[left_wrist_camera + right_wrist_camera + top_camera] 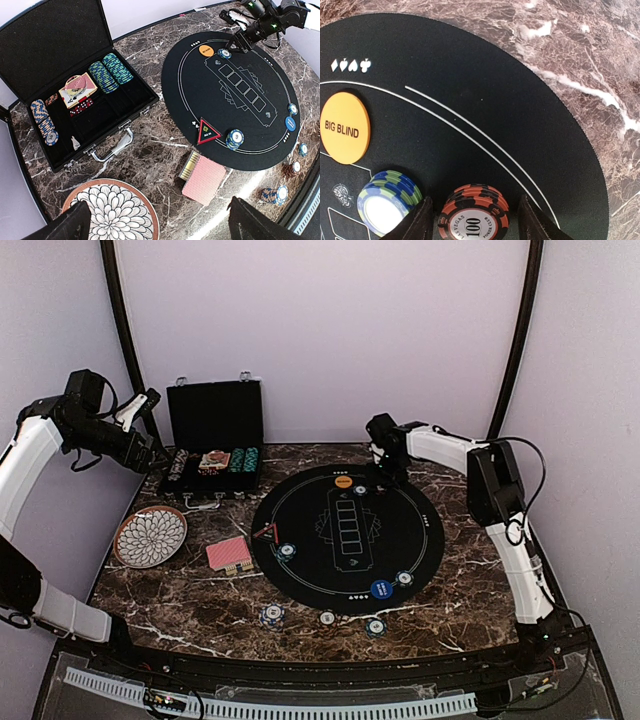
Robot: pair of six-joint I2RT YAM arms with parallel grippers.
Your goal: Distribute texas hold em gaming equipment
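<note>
Working at the far rim of the round black mat (410, 530). Holding the left gripper (160, 220) wide open, well away above the black case (50, 45) side. Hanging the right gripper (475, 220), far nearer, fingers parted and clamping nothing, near the orange big-blind disc (344, 127). Straddling the red chip stack (473, 212): standing upright on the mat, squarely between the fingers, thin gaps either side, blue-green stack (387, 200) just beside.

On the black mat (412, 532) are four chip piles (286, 551), two round buttons, one orange (343, 481) and one blue (381, 589), and one red triangle (208, 131). Off the mat: three more chip piles (272, 615), one card pile (229, 554), one case (215, 415), one plate (150, 536).
</note>
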